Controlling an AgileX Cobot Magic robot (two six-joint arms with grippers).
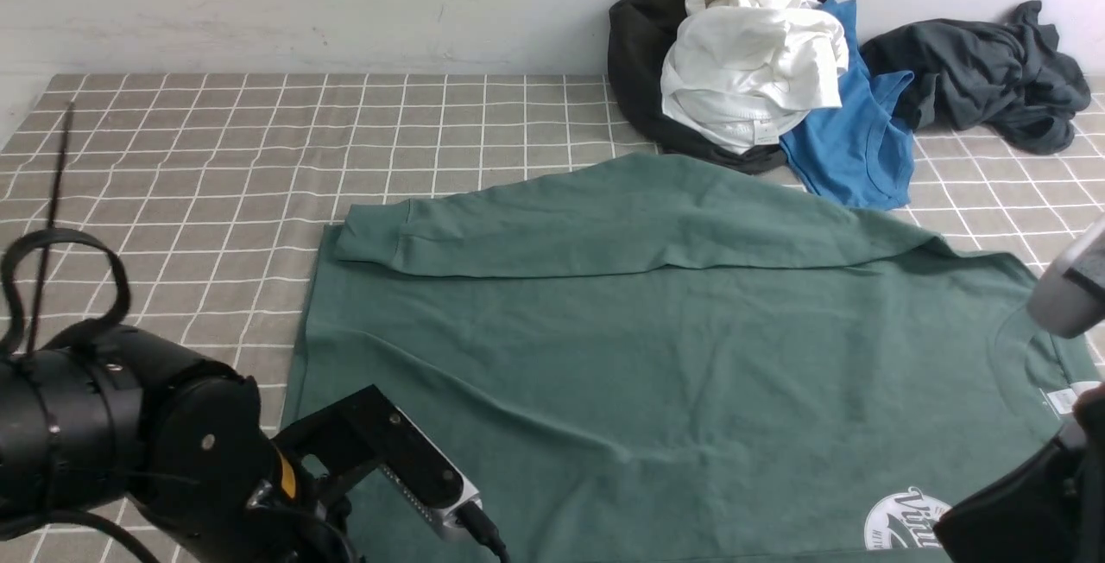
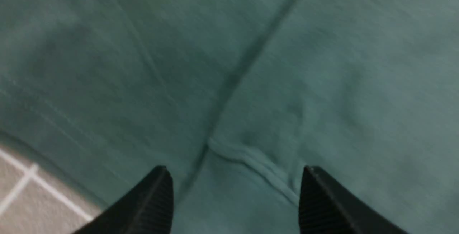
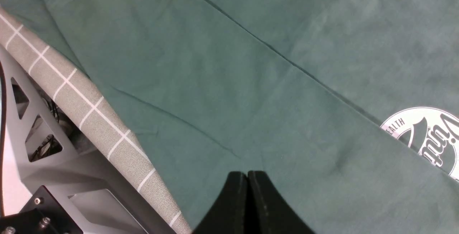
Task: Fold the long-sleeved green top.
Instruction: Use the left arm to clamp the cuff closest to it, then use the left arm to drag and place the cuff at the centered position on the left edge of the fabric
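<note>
The green top (image 1: 656,356) lies flat on the checked tabletop (image 1: 216,131), its far sleeve folded across. The left hand (image 2: 235,173) hovers spread over it; the right hand (image 3: 247,178) is pressed together, empty.

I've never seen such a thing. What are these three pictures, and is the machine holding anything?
It is a robot with two arms, each ending in a two-fingered gripper. The wide picture looks forward from between the arms; the other two come from cameras on its wrists. A green top lies spread on a checked cloth, one sleeve folded across it, other clothes piled behind. The left gripper stands open over the top; the right gripper is shut. Neither seems to hold anything.
</note>
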